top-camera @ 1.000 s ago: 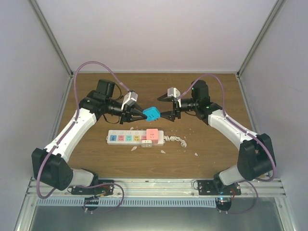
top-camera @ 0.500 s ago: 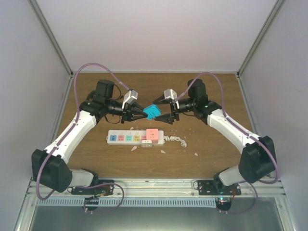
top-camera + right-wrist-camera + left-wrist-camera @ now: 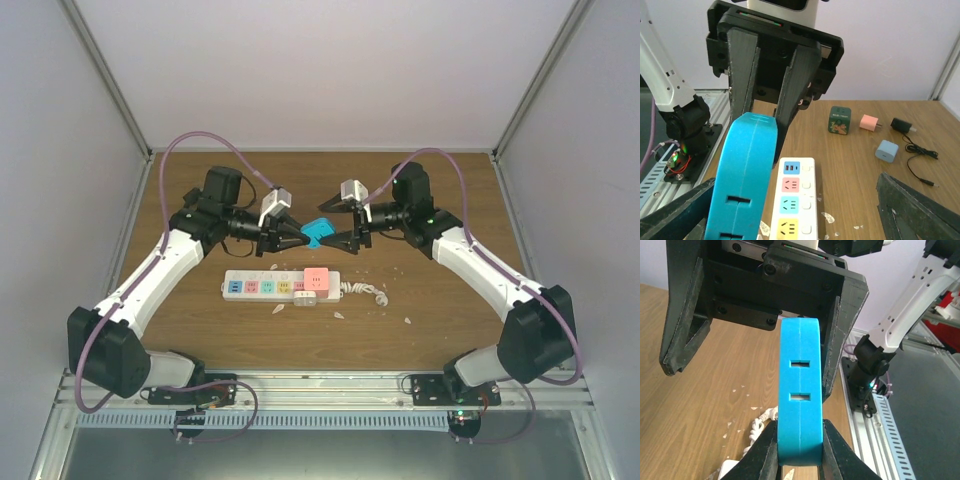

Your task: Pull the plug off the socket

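Socket (image 3: 262, 286): flat on the table (image 3: 440, 325), below both grippers. A pink plug (image 3: 316, 279) on its right end looks still seated.
Left gripper (image 3: 301, 238): clamped tight on the blue plug (image 3: 319, 231), held up in the air.
Right gripper (image 3: 337, 239): jaws wide, gripping nothing. It has slid in, so its fingers now straddle the blue plug's free end. Looks like a handover, I'd guess.
Clutter: coiled cord (image 3: 368, 291) and white scraps (image 3: 340, 315), none in the way.
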Robot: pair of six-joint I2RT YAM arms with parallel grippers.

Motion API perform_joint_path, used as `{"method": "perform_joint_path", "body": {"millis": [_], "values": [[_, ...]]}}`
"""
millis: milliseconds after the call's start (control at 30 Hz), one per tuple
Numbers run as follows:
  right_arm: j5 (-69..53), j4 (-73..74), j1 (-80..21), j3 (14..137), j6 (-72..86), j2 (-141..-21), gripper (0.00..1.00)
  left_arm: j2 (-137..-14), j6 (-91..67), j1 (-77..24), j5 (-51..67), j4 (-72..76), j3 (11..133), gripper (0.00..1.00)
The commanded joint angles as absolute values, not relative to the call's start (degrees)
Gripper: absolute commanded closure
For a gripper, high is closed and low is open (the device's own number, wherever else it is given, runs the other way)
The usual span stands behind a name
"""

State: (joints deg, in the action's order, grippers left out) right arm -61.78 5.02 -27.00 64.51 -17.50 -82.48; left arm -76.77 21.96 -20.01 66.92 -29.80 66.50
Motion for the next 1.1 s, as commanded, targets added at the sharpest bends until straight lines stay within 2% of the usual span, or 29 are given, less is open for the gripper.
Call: {"method": "perform_joint_path", "body": {"millis": [0,367,533,600,867,1067], "values": [[-56.07,2.36,-27.24,65.56,-15.08,-82.19,0.17,-75.46,24.54,-22.06,67.41,-29.97,66.07,1.00],[-56.65,2.34,-25.75,67.81,-13.47,-83.05,0.16,-74.18,29.77,-25.50,60.35,-33.45,64.07,1.00],[-58.41,5.78,-25.80,69.90,-16.31,-82.98,0.06,-75.52,27.88,-24.46,52.85,-30.97,64.09,1.00],[-56.59,7.48,-25.70,70.56,-17.66,-82.61,0.01,-76.70,27.69,-23.14,50.90,-30.69,64.70,1.00],[-45.95,10.30,-24.76,70.73,-22.17,-81.16,0.01,-82.98,29.70,-16.43,43.94,-30.30,66.69,1.00],[-36.80,7.89,-24.50,67.91,-18.10,-79.83,0.00,-87.49,31.38,-12.59,35.19,-26.54,65.69,1.00]]}}
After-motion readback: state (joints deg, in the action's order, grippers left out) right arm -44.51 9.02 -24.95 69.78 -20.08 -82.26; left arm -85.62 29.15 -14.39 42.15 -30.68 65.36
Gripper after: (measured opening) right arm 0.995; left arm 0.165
